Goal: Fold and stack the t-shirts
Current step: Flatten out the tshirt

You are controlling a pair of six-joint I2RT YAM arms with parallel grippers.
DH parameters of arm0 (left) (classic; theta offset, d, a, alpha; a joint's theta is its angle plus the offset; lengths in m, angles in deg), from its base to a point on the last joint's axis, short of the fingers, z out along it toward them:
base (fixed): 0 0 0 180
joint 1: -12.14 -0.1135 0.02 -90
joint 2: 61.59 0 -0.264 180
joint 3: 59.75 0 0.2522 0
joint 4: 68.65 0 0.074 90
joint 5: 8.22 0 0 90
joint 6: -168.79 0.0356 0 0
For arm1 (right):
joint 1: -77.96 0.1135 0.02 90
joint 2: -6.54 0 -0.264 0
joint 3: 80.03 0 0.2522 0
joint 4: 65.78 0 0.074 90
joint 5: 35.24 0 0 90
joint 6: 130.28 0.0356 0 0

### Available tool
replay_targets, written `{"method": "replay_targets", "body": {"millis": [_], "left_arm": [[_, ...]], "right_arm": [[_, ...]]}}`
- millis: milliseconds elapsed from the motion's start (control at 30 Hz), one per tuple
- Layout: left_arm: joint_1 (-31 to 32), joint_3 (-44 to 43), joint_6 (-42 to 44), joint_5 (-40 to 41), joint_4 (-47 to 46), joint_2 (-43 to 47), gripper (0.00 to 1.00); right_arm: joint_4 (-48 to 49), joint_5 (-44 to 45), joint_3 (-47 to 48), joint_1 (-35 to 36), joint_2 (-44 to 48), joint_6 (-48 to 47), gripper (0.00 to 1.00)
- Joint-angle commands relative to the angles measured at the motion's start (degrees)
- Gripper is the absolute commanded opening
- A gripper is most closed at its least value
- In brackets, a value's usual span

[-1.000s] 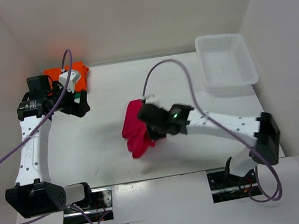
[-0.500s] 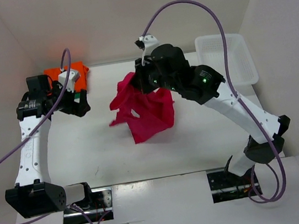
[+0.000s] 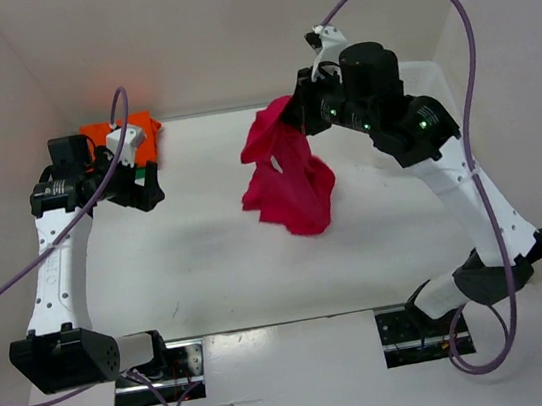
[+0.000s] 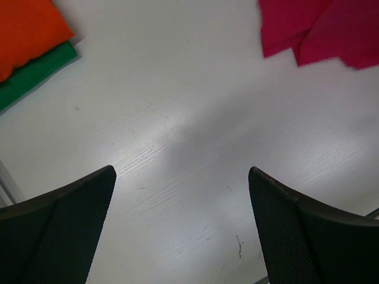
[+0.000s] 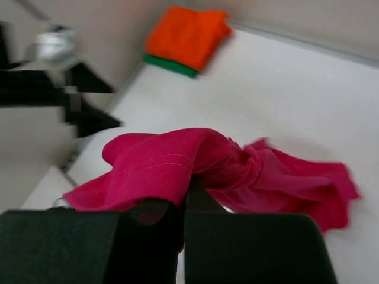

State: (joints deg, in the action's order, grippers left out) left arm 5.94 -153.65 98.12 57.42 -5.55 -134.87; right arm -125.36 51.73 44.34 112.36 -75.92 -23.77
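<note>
Three t-shirts in view. Right gripper (image 3: 301,113) is pinched shut on a bunched edge of the magenta-red t-shirt (image 3: 289,185). The cloth hangs crumpled below it over mid-table; can't tell if the low end touches down. Left gripper (image 4: 180,177) has its jaws spread wide with nothing between, over bare table near the stack. Orange t-shirt (image 5: 186,35) lies folded flat on the green t-shirt (image 5: 172,65) in the far-left corner. White wood-grain table (image 3: 199,264), plain white walls. Soft matte cloth, stitched hem visible.
</note>
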Motion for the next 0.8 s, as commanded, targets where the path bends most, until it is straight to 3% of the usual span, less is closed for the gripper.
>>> {"method": "replay_targets", "body": {"millis": [0, 133, 233, 267, 300, 367, 433, 500, 533, 633, 767], "left_arm": [[-0.3, -2.3, -0.4, -1.7, -0.3, -0.6, 0.99], [-0.3, -2.3, -0.4, -1.7, -0.3, -0.6, 0.99], [-0.3, -2.3, -0.4, -1.2, -0.3, -0.6, 0.99], [-0.3, -2.3, -0.4, -1.2, -0.3, -0.6, 0.99], [-0.3, -2.3, -0.4, -1.2, -0.3, -0.6, 0.99], [-0.3, -2.8, -0.4, -0.7, -0.3, -1.1, 0.99], [-0.3, -2.8, -0.4, -0.7, -0.3, -1.1, 0.99], [-0.3, -3.4, -0.4, -0.7, -0.3, -1.7, 0.99], [-0.3, -4.2, -0.4, -0.7, -0.3, -2.3, 0.99], [-0.3, -5.5, -0.4, -0.7, 0.3, -2.9, 0.99], [-0.3, -6.6, 0.1, -4.5, 2.2, -4.2, 0.99]], "right_arm": [[5.5, -8.2, 12.4, 3.7, 2.8, 0.0, 0.00], [5.5, -17.4, 23.5, 5.1, -2.9, 0.7, 0.00], [1.5, -15.5, 34.3, 6.7, -9.3, 0.7, 0.00], [-0.4, -13.7, 37.9, 6.7, -11.6, 0.7, 0.00], [-2.7, -7.1, 46.7, 6.7, -14.3, 1.2, 0.00], [-9.2, 4.8, 53.8, 6.0, -21.8, 4.0, 0.00], [-11.6, 5.8, 53.8, 2.5, -24.6, 9.1, 0.00], [-16.8, 7.9, 60.5, -2.6, -31.9, 13.4, 0.00], [-25.0, 9.2, 65.6, -4.0, -35.7, 16.3, 0.00], [-28.5, 15.5, 69.0, -6.1, -42.9, 15.8, 0.00], [-28.5, 18.0, 69.1, -6.1, -45.2, 15.1, 0.00]]}}
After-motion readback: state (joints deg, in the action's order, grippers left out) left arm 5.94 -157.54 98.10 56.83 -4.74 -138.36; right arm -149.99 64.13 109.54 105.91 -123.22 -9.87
